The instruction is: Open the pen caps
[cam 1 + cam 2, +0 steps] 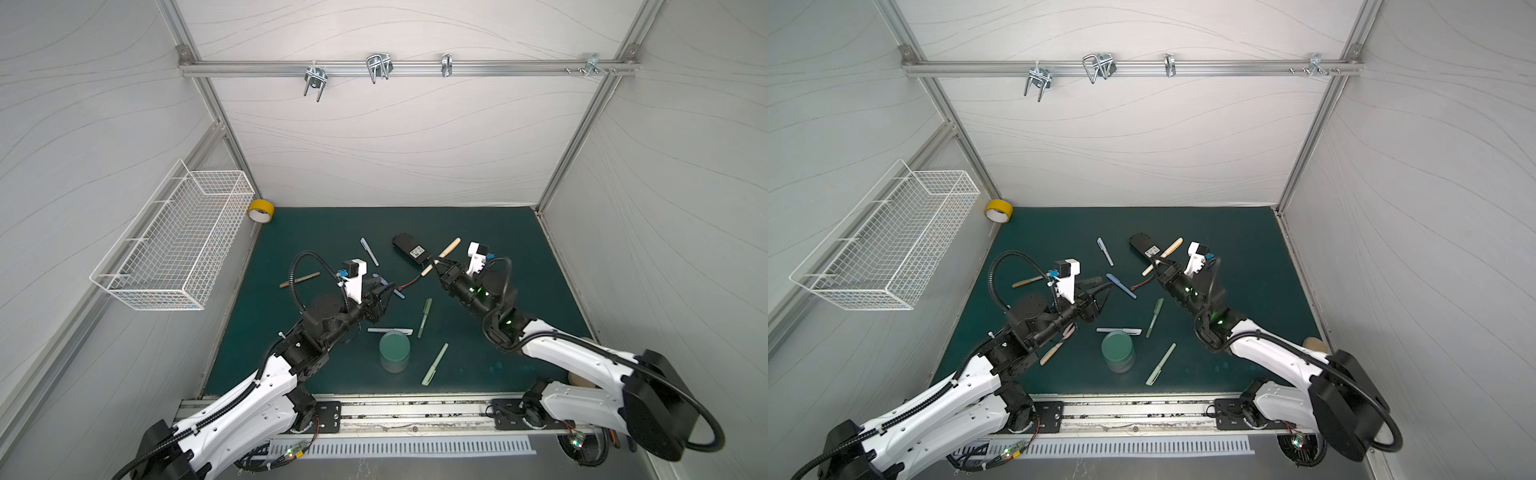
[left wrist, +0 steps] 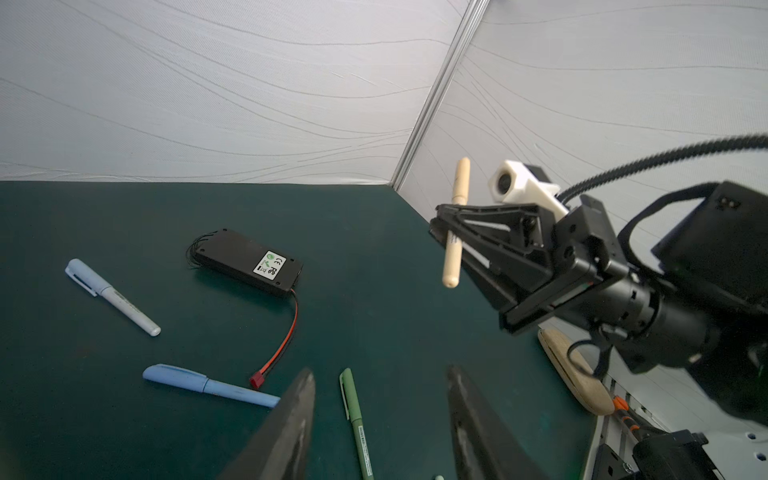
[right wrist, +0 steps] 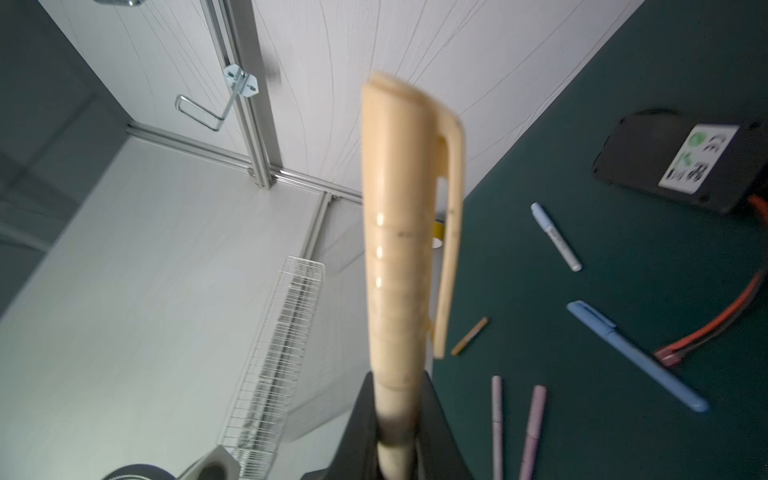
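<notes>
Nearest you: a round green dish (image 1: 395, 351) on the dark green mat (image 1: 519, 332), with a capped pale green pen (image 1: 435, 364) just to its right.
Under your left arm: in a top view a second tan pen (image 1: 1052, 353) pokes out beside what looks like a pink pen (image 1: 1067, 332); the arm hides much of both.
Just beyond the dish: a pale grey-blue pen (image 1: 390, 331) lies crosswise, and a dark green pen (image 1: 424, 318) lies to its right, pointing away from you.
Your left claw (image 2: 380, 415): spread apart and holding nothing, near the middle of the mat.
Blue pen (image 1: 1121, 286): flat on the mat just past the left claw's tips, cap on.
Brown pen (image 1: 300, 279): on the mat to the left, beside your left arm's cable loop.
Your right claw (image 1: 436, 264): pressed together on the tan pen (image 1: 441, 256), pinching its barrel and holding it off the mat.
Pen cap (image 3: 395, 208): seated on the tan pen at the end away from the claw, clip in view.
Battery pack (image 1: 409, 248): black with a red wire, on the mat just left of your right claw.
White pen (image 1: 369, 251): pale blue cap on, left of the battery pack.
Far left corner: a yellow tape roll (image 1: 260, 210).
Left wall: a white wire basket (image 1: 174, 241).
</notes>
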`<state>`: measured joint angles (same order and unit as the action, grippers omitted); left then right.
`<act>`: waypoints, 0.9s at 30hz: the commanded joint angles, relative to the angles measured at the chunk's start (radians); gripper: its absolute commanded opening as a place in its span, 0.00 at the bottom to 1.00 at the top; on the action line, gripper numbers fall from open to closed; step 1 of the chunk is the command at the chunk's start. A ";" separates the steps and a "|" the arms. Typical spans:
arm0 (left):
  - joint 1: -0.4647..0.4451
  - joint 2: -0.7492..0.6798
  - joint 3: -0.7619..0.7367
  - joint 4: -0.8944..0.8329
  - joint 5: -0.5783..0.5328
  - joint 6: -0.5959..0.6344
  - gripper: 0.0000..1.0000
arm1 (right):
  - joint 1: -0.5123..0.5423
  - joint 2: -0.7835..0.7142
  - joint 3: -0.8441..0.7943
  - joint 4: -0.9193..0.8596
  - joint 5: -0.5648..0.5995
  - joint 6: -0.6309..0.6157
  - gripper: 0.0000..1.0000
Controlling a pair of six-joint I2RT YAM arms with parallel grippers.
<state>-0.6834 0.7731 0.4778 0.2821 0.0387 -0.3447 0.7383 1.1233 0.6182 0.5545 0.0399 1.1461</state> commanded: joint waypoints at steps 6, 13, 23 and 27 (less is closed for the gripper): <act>-0.003 0.027 0.023 0.030 0.043 0.009 0.55 | -0.149 -0.037 0.158 -0.649 -0.381 -0.699 0.00; -0.002 0.083 0.030 0.058 0.112 0.018 0.59 | -0.149 0.041 0.244 -0.796 -0.583 -0.959 0.00; -0.004 0.127 0.031 0.131 0.281 0.030 0.61 | -0.116 0.072 0.134 -0.601 -0.740 -1.042 0.00; -0.003 0.143 0.035 0.131 0.328 0.013 0.62 | -0.072 0.068 0.120 -0.583 -0.740 -1.061 0.00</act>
<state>-0.6834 0.9035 0.4778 0.3511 0.2958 -0.3275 0.6384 1.1969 0.7410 -0.0708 -0.6609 0.1474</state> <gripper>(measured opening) 0.619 0.138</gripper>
